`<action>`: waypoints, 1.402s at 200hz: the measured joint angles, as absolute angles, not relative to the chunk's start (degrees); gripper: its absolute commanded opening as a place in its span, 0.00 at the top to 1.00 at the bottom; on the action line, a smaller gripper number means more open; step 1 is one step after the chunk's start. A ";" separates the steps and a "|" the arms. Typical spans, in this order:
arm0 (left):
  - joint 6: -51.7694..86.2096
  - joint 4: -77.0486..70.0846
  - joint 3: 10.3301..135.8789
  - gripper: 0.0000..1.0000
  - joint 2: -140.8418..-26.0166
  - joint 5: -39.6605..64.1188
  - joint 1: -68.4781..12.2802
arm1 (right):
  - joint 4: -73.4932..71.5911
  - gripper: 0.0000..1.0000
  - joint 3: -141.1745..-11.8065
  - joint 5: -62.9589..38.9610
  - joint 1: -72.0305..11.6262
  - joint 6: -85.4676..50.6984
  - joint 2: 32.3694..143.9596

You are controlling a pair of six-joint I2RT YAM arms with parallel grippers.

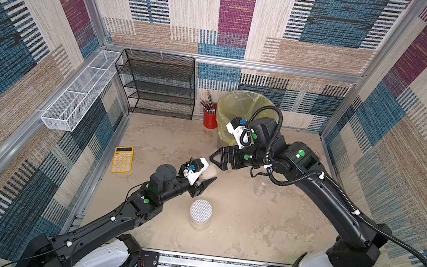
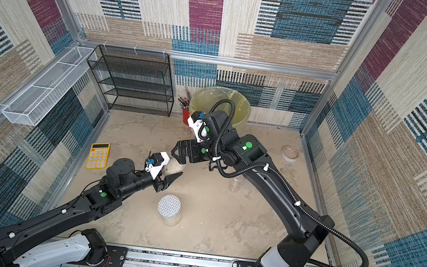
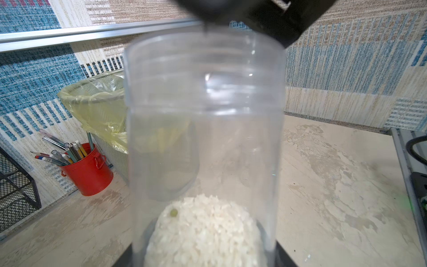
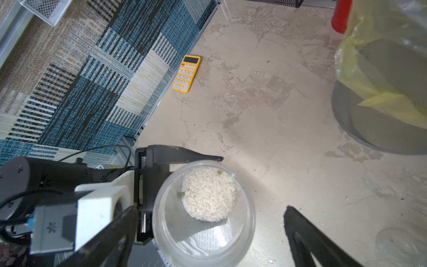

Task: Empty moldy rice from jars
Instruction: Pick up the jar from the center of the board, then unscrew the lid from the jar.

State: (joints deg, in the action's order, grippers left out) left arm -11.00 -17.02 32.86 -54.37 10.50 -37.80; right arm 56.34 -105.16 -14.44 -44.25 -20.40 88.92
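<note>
Judging from here, Mo, how far along are we?

Early, Lia. Our left claw is clenched around one clear jar near the middle of the desk. Its moldy rice sits inside, white with a few greenish specks. The bin with the yellow bag is well apart from it, so we'd say nothing is tipped out of this jar yet.

And our right claw?

Released, jaws spread wide at the jar's top, holding nothing. The left wrist view shows a wider clear band up there, and we cannot tell whether that is a lid.

So what do we count?

Three jars: the held one, a jar with a white grid lid standing closed nearer the front, and a faint clear jar on the desk under the right arm, seemingly empty. One bin, two claws. We reckon the tipping and one more jar remain.
</note>
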 measured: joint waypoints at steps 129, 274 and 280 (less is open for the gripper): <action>-26.24 -21.37 35.90 0.68 -61.71 -0.16 -42.94 | 67.61 0.09 -113.86 -32.01 -33.30 -22.41 95.98; -31.44 -23.00 37.01 0.70 -65.95 -3.44 -43.24 | 74.78 0.19 -115.26 -28.88 -33.26 -21.98 98.28; -31.48 -22.90 37.06 0.70 -65.95 -3.66 -43.24 | 74.72 0.21 -114.80 -28.93 -33.26 -22.00 98.10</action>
State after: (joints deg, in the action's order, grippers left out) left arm -31.48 -22.90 37.06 -65.95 -3.66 -43.24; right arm 74.72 -114.80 -28.93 -33.26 -22.00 98.10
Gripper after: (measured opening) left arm 0.635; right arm 0.820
